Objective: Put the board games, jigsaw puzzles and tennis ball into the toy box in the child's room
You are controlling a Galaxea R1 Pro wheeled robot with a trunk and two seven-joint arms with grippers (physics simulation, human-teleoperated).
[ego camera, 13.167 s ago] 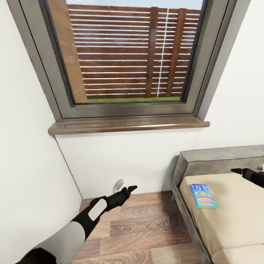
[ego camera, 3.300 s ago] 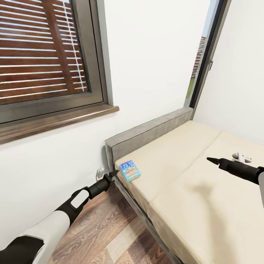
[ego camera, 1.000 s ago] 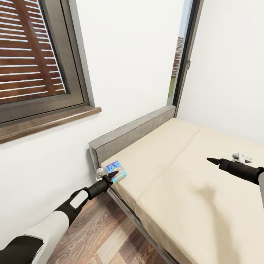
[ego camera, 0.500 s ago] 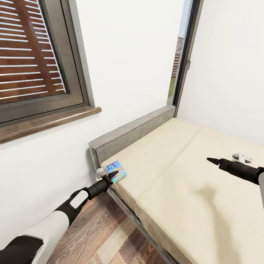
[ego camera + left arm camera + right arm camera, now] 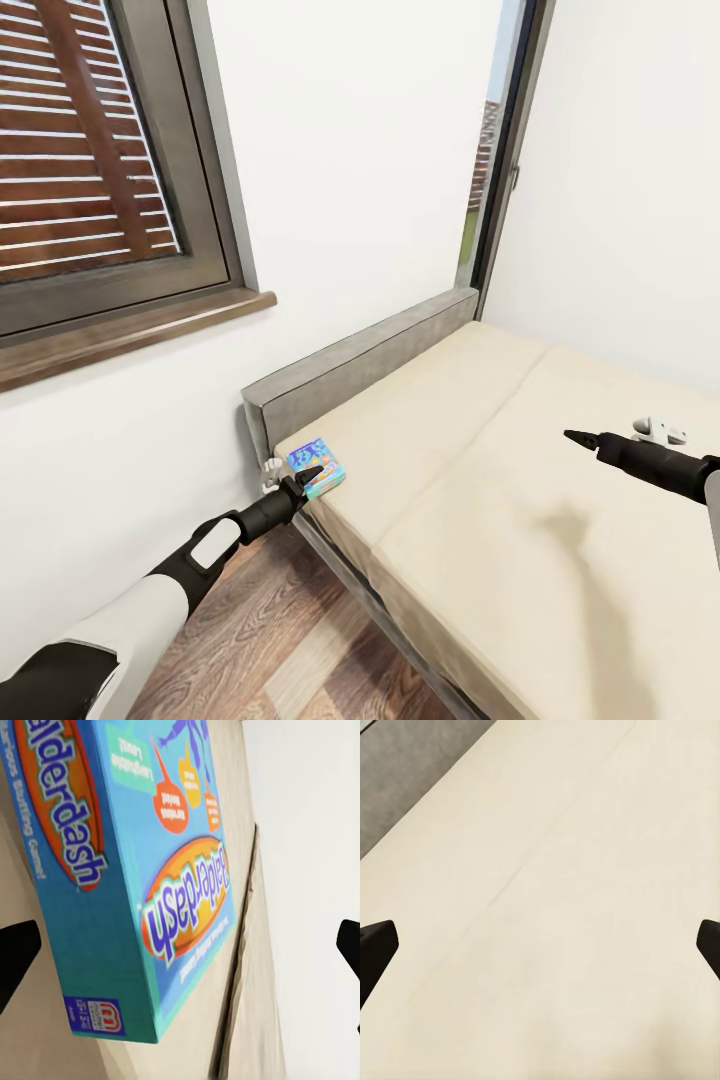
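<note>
A blue board game (image 5: pixel 320 464) lies flat on the beige bed (image 5: pixel 480 480), at the corner beside the grey headboard (image 5: pixel 350 370). My left gripper (image 5: pixel 305 479) is at the box's near edge. In the left wrist view the blue board game (image 5: pixel 142 870) looms close. My left gripper (image 5: pixel 180 952) is open, its black fingertips (image 5: pixel 15 960) spread wider than the box and apart from it. My right gripper (image 5: pixel 578 437) hovers over the mattress, far to the right of the box. In the right wrist view my right gripper (image 5: pixel 540 945) is open above bare mattress (image 5: pixel 547 870).
The bed's side edge (image 5: pixel 350 570) runs diagonally, with wood-plank floor (image 5: pixel 290 620) on its left. A white wall with a dark-framed window (image 5: pixel 90 170) and brown sill (image 5: pixel 130 335) stands behind. A tall narrow window (image 5: pixel 495 150) is beyond the headboard.
Nothing has moved in the last second. Before that the camera swung right and closer, and my left gripper came up to the blue board game's near edge.
</note>
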